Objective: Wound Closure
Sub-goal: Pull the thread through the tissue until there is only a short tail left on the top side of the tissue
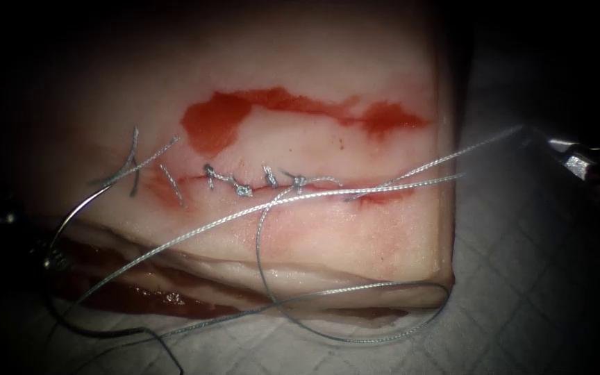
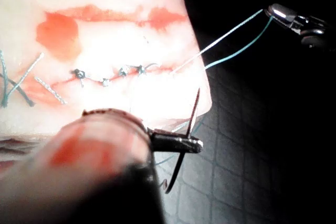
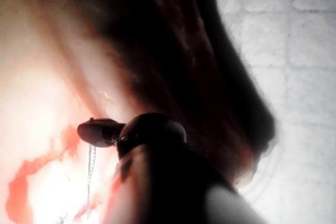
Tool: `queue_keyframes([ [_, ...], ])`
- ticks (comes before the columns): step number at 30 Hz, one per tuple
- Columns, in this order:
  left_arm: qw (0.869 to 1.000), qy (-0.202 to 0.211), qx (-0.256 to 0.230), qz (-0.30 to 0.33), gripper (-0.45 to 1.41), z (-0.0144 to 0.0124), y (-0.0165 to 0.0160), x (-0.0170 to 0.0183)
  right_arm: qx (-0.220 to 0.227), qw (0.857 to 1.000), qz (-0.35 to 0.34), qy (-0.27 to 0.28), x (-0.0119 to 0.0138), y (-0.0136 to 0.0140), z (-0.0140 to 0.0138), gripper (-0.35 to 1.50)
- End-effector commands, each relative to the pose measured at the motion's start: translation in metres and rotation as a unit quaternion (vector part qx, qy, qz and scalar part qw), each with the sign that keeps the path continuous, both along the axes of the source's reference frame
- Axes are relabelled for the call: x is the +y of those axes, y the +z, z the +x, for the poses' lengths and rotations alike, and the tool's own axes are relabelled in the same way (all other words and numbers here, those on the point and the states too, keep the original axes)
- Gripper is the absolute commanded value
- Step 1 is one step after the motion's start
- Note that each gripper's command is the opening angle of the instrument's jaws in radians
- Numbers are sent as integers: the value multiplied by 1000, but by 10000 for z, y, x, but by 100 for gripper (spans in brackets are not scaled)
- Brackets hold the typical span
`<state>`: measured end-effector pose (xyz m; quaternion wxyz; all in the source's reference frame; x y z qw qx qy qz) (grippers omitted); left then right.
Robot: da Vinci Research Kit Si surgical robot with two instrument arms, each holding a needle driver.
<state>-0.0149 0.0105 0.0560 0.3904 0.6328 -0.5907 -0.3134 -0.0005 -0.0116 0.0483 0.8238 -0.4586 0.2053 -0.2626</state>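
The tissue (image 1: 355, 90) has a cut (image 1: 376, 196) with several stitches (image 1: 244, 189) along its left and middle part. At the tissue's left edge my left tool (image 1: 48, 258) holds the curved needle (image 1: 83, 203) outside the tissue. Seen close, the left jaws (image 2: 191, 144) are shut on the needle (image 2: 193, 109) near mid-curve. To the right of the tissue my right tool (image 1: 569, 158) holds the thread (image 1: 453, 158). One strand runs from it to the right end of the cut, another to the left across the tissue. The right jaws (image 3: 95, 132) are shut on the thread (image 3: 90, 174).
A long slack loop of thread (image 1: 383, 339) lies on the white cloth (image 1: 536, 292) in front of the tissue. Cut thread ends (image 1: 133, 163) cross at the left end of the cut. Red fluid (image 1: 217, 121) stains the tissue above the cut.
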Motion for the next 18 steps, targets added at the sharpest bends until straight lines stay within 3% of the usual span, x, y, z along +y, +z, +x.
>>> queue_keyframes([
  [1,1000,-1,-1,0,-45,-5,5,1,-26,999,-13,15,11,1,-16,-35],
  [7,1000,-9,1,3,-45,-5,8,3,-151,987,-40,47,24,-6,-71,-35],
  [18,1000,-12,1,4,-45,-4,8,5,-265,961,-44,68,24,-3,-139,-35],
])
